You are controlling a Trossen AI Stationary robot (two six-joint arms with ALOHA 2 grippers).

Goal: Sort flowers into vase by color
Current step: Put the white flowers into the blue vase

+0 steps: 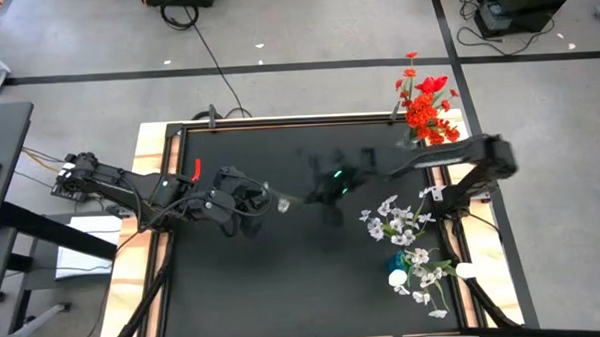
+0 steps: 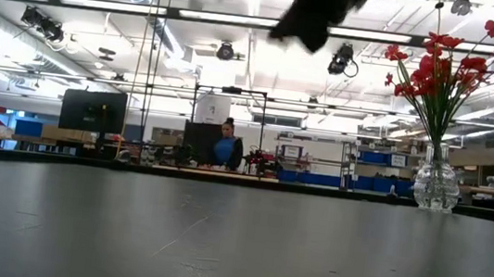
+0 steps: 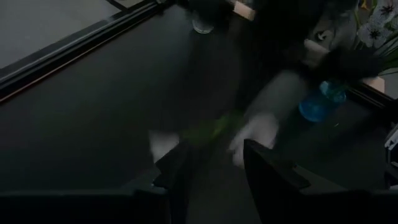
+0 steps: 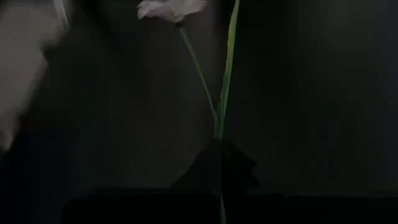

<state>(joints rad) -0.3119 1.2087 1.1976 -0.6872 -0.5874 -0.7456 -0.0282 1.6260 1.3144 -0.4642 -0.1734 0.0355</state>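
Right pincer (image 4: 219,140): closed on the thin green stalk of a white flower (image 4: 171,9), above the middle of the table (image 1: 245,300).
Left pincer (image 3: 214,165): wide, holding nothing, close beside the stalk.
Handling: I think light, bendy, easy to slip; best pinched low on the stalk, never the bloom.
Red flowers (image 1: 428,109): in their vase at the far right corner.
White flowers (image 1: 408,240): bunch at right edge.
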